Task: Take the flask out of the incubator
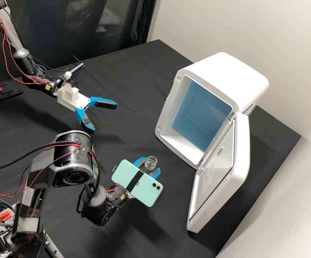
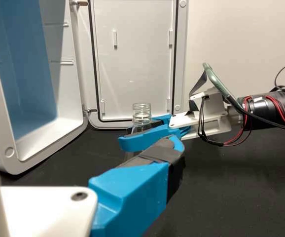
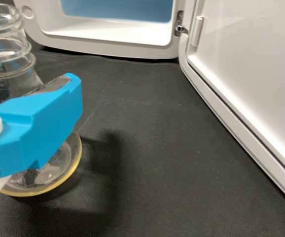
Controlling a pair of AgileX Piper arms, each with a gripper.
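A clear glass flask (image 1: pixel 150 162) stands upright on the black bench in front of the open white incubator (image 1: pixel 227 79), outside its blue interior. My right gripper (image 1: pixel 149 168) is shut on the flask, one blue finger on each side below the neck. The right wrist view shows the flask (image 3: pixel 4 54) with its base on the bench and one of my fingers (image 3: pixel 39 123) against it. In the left wrist view the flask (image 2: pixel 142 112) shows between those fingers. My left gripper (image 1: pixel 101 117) hangs open and empty above the bench, to the left of the flask.
The incubator door (image 1: pixel 230 161) is swung wide open to the right, its lower edge on the bench. A mint-green phone (image 1: pixel 137 182) is strapped on the right wrist. Open bench lies between the two arms and in front of the door.
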